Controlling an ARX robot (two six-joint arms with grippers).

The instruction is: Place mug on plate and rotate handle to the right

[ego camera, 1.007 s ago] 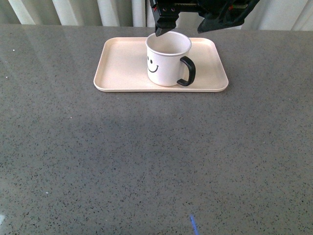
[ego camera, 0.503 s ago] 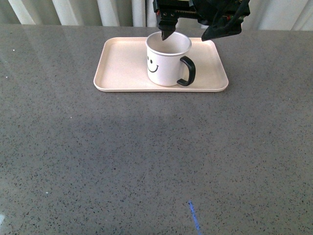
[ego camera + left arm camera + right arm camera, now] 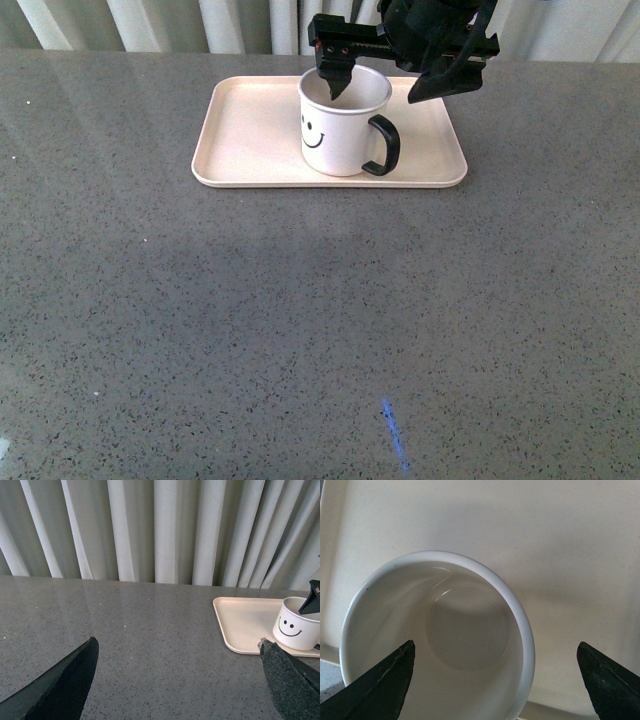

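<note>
Grey speckled counter (image 3: 300, 320), pale curtains (image 3: 165, 530) behind. The mug (image 3: 340, 140) stands upright on the plate (image 3: 250, 130), handle (image 3: 385, 148) pointing right. The right gripper (image 3: 375, 92) hangs over it, jaws apart, one finger inside the rim. The left gripper (image 3: 177, 641), jaws wide, hovers well apart from the plate.

Right gripper (image 3: 373, 97) lower than a second ago, one finger (image 3: 332, 78) now dipping inside the mug (image 3: 338, 140) rim, the other outside it, blue streak (image 3: 393, 437) on the table longer
</note>
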